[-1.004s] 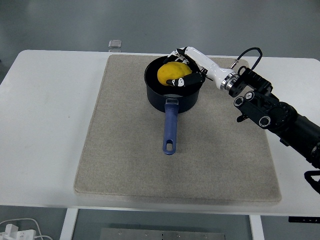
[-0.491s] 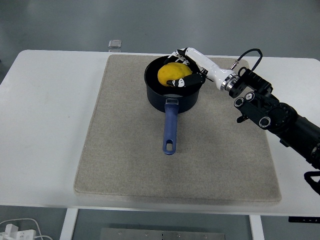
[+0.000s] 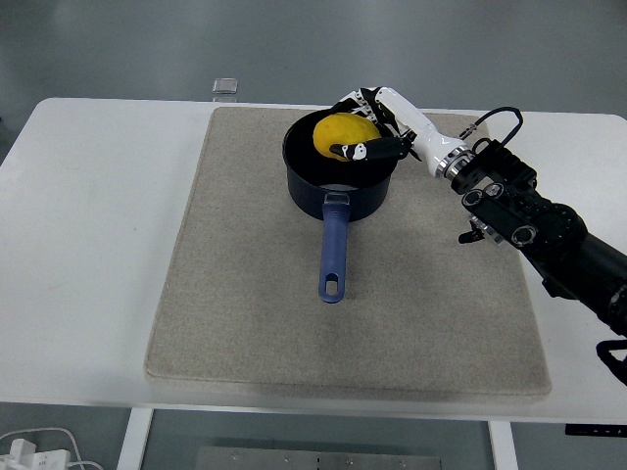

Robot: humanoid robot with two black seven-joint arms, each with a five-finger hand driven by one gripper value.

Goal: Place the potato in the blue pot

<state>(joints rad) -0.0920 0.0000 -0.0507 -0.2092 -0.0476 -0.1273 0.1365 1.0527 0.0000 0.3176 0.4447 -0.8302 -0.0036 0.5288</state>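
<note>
Holding the potato [image 3: 345, 134] with our right hand [image 3: 377, 127], fingers wrapped round it; it sits in the blue pot's opening, near its middle; pot handle points to 6 o'clock; pot rests on the beige mat [image 3: 245, 294] on the white table [image 3: 88, 245]; small clear box [image 3: 225, 86] at 12 o'clock beyond the mat.

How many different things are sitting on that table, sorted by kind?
Pots: 1, the blue pot
Vegetables: 1, the yellow potato, held in the pot's opening by the right hand
Mats: 1, the beige mat
Small clear objects: 1, at the far edge
Total: 4
</note>
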